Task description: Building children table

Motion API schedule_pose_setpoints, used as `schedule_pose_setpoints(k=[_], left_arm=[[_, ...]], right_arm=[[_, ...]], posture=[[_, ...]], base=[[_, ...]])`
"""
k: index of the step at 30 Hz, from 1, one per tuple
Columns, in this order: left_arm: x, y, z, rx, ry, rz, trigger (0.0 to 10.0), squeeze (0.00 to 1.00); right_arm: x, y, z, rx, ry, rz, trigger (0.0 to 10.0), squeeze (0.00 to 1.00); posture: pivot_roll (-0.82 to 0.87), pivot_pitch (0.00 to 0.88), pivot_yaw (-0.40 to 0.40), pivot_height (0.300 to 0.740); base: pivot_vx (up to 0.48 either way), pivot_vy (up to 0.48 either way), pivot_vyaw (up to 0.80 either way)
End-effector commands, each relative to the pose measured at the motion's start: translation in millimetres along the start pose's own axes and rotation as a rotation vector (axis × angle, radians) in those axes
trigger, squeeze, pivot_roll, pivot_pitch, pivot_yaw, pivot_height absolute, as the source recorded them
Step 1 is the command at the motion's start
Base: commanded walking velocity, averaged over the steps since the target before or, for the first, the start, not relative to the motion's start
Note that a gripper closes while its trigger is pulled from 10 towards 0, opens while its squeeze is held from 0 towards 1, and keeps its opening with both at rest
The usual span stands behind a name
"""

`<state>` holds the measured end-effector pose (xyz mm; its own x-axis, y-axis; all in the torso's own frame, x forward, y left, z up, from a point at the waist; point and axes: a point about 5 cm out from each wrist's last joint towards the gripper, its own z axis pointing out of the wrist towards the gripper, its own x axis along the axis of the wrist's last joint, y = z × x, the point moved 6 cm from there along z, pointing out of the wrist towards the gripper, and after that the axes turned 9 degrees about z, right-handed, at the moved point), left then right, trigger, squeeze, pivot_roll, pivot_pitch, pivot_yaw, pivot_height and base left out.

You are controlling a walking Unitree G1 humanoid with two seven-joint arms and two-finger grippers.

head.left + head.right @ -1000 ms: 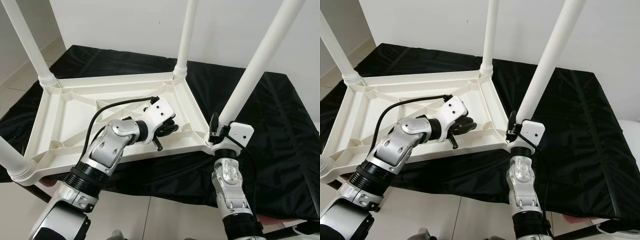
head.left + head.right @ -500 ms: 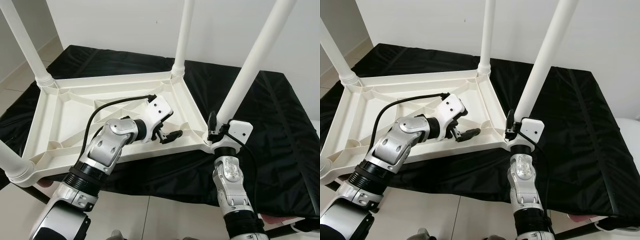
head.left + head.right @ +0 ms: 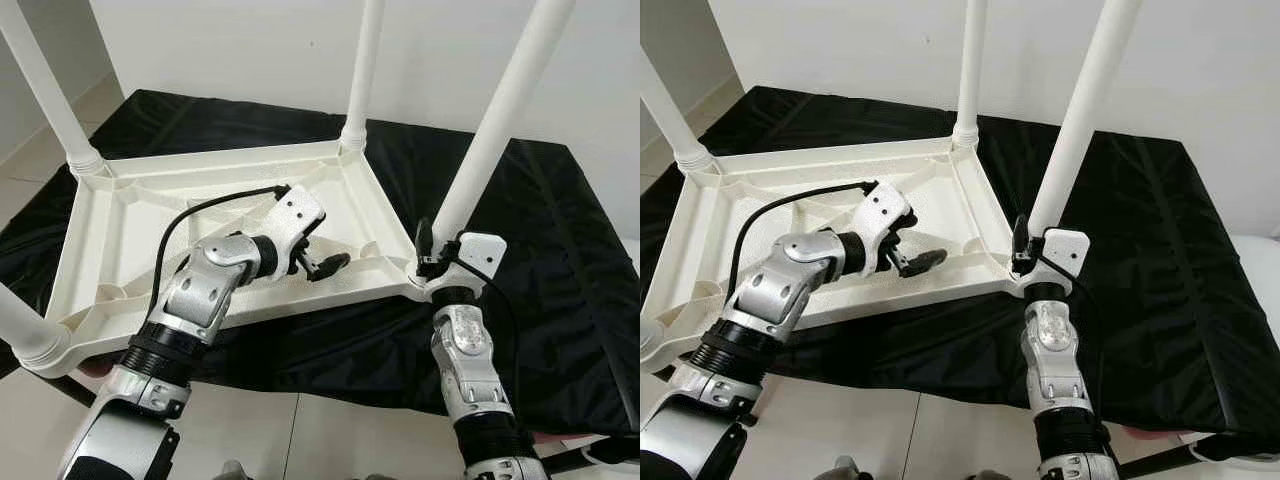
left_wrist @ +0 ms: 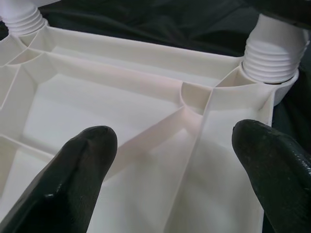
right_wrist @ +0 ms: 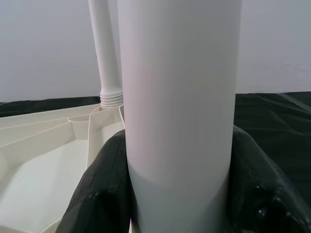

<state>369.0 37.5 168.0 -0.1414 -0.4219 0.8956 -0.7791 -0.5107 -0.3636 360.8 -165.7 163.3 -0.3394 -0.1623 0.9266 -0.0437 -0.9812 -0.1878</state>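
- We find the upturned table top (image 3: 130, 215) on the black cloth (image 3: 560, 250), four legs up.
- Right gripper (image 3: 1023, 262) clamps the near-right leg (image 3: 490, 140) at its base.
- Left gripper (image 3: 322, 262), jaws now spread wide, has drawn back over the top: seating seems nearly done.

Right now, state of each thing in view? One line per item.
Tabletop: upside down on the black cloth, ribbed underside up.
Near right leg: upright in its corner socket, gripped near its base.
Far right leg: upright in its socket.
Far left leg: seated in its socket, leaning.
Right gripper: shut on near right leg.
Left gripper: open above the tabletop, holding nothing.
Black cloth: spread flat, wrinkled.
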Motion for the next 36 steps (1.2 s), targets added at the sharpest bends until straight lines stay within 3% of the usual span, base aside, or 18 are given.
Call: schedule_pose_setpoints(k=[1,20,33,34,36], left_arm=[[-4,-14.6,-1.9,0.115,-0.017,-0.016,10.0,0.0],[0,-25.5,-6.1,0.13,-0.014,0.004,10.0,0.0],[2,-25.9,-5.7,0.127,-0.008,0.009,10.0,0.0],[2,-26.1,-5.8,0.127,-0.007,0.009,10.0,0.0],[3,-26.2,-5.7,0.128,-0.007,0.01,10.0,0.0]], right_arm=[[2,2.1,2.1,0.0,0.004,0.002,10.0,0.0],[-35,12.1,-28.2,0.054,-0.107,-0.062,10.0,0.0],[-36,15.2,-27.4,0.055,-0.106,-0.045,10.0,0.0],[-36,15.8,-26.7,0.054,-0.103,-0.051,10.0,1.0],[-35,17.1,-25.7,0.046,-0.097,-0.062,10.0,0.98]], posture=[[-0.04,0.01,-0.016,0.74],[-0.05,0.013,-0.003,0.74],[-0.05,0.009,-0.002,0.74],[-0.05,0.008,-0.003,0.74],[-0.05,0.006,-0.004,0.74]], base=[[0.0,0.0,0.0],[0.0,0.0,0.0],[0.0,0.0,0.0],[0.0,0.0,0.0],[0.0,0.0,0.0]])
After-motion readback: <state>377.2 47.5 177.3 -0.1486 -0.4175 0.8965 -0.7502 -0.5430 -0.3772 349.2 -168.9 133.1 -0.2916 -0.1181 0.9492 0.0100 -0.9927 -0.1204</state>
